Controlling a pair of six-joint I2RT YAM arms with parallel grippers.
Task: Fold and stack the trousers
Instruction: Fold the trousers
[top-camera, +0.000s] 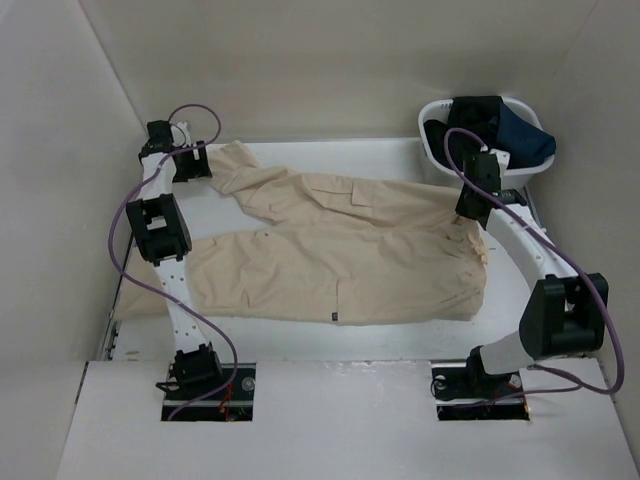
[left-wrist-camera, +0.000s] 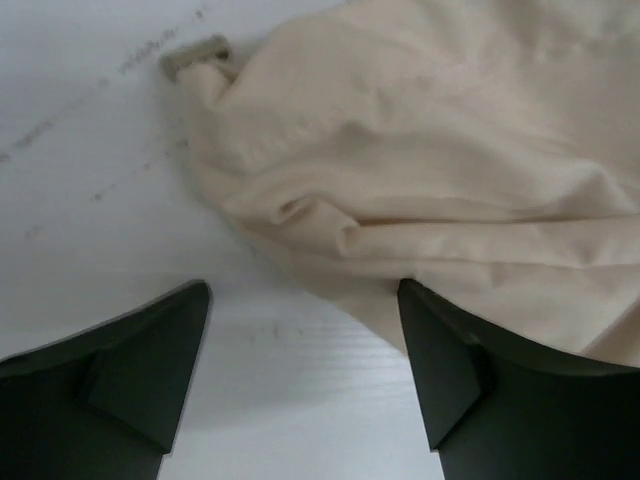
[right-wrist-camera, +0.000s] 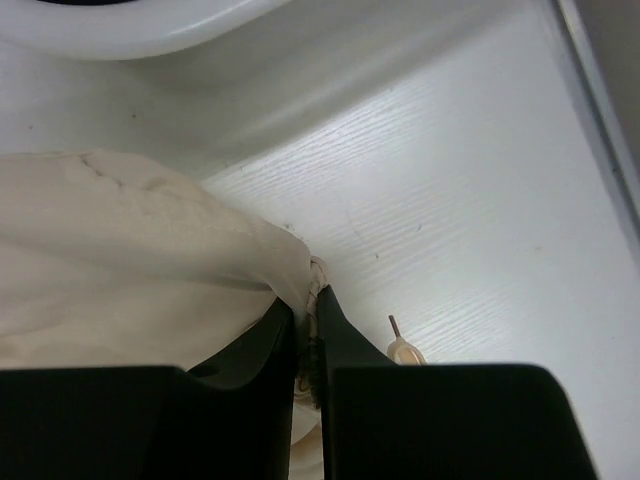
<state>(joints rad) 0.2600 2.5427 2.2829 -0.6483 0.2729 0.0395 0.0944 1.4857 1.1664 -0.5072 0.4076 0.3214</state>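
Note:
The beige cargo trousers (top-camera: 340, 255) lie spread flat across the table, waist to the right, both legs running left. My left gripper (top-camera: 190, 165) is open at the end of the far leg; in the left wrist view (left-wrist-camera: 303, 290) the leg cuff (left-wrist-camera: 420, 190) lies just ahead of the fingers, the right finger (left-wrist-camera: 440, 360) at the cloth's edge. My right gripper (top-camera: 478, 205) is at the far corner of the waist. In the right wrist view (right-wrist-camera: 305, 305) it is shut on the waistband edge and drawstring (right-wrist-camera: 315, 280) of the trousers (right-wrist-camera: 130, 260).
A white basket (top-camera: 436, 140) holding a black and a navy garment (top-camera: 520, 140) stands at the back right; its rim shows in the right wrist view (right-wrist-camera: 150, 30). White walls enclose the table (top-camera: 330, 335). A drawstring tip (right-wrist-camera: 400, 345) lies beside the right fingers.

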